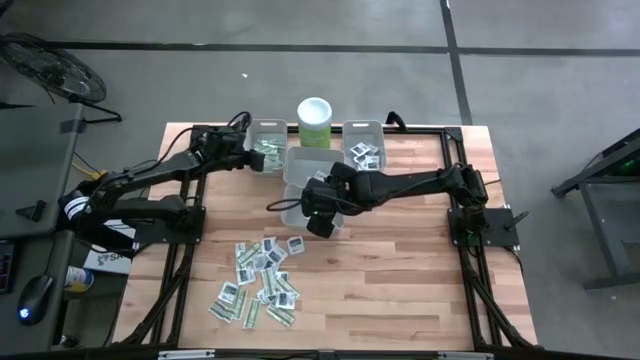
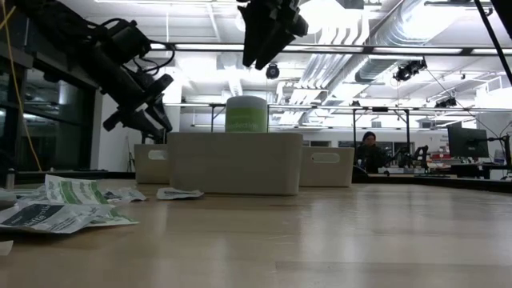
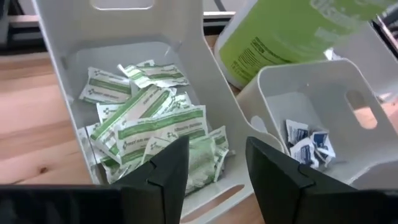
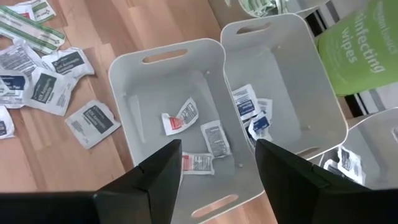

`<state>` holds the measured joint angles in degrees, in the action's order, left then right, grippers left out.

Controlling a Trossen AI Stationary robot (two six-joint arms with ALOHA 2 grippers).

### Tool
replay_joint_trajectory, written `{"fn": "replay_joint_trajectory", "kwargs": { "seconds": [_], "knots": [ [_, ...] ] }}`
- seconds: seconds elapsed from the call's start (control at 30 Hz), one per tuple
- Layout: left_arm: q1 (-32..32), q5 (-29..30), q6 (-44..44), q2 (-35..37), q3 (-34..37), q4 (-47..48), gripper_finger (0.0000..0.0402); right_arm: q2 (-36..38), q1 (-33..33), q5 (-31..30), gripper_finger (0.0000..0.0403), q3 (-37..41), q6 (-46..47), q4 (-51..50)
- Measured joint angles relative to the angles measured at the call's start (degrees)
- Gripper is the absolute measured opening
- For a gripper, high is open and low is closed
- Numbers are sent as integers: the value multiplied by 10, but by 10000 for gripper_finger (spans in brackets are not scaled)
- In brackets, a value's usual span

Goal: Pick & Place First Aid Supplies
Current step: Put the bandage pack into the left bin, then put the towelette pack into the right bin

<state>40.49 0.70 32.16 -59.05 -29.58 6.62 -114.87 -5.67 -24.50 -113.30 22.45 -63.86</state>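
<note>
Packets (image 1: 258, 283) lie scattered on the near-left part of the wooden table (image 1: 400, 270): narrow green-white strips mixed with small white squares bearing dark print, some overlapping. More are already sorted. Green-white strips (image 3: 149, 127) pile in the far-left grey bin (image 1: 268, 133); white squares with blue print (image 3: 308, 144) sit in a neighbouring bin (image 3: 329, 87); a few small packets with red print (image 4: 180, 118) lie on the floor of the near centre bin (image 4: 127, 81), and blue-printed ones (image 4: 249, 109) in the bin behind it (image 4: 311, 93). A far-right bin (image 1: 364, 147) holds more white squares.

Left gripper (image 3: 214, 168) hovers just above the strip bin, jaws spread, nothing between them. Right gripper (image 4: 217, 168) hangs over the near centre bin, jaws spread wide and empty.

A pale green wipes canister (image 1: 315, 122) with a white lid stands at the far edge between the rear bins.

Surface: light wood planks, black frame rails along both sides. Around the table, grey concrete floor with dark seams; a fan (image 1: 45, 65) sits at far left. The low view shows a workshop beyond: white ceiling ducts (image 2: 376, 40), bright strip lights, desks with monitors (image 2: 468, 144), and a seated person (image 2: 369, 152) in the background.
</note>
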Motion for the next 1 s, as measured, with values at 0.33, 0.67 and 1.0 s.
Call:
{"fn": "replay_joint_trajectory", "kwargs": {
  "seconds": [0.33, 0.67, 1.0],
  "knots": [
    [0, -44, -35, 0, 0, 4, 201, 0, -3, 9, 199, 0, 22, -3],
    [0, -40, -70, 32, 0, 5, 259, 22, -8, 10, 199, 0, 70, -24],
    [0, -87, -79, 111, -1, 42, 259, 29, -60, -14, 199, 39, 128, -48]
  ]
}}
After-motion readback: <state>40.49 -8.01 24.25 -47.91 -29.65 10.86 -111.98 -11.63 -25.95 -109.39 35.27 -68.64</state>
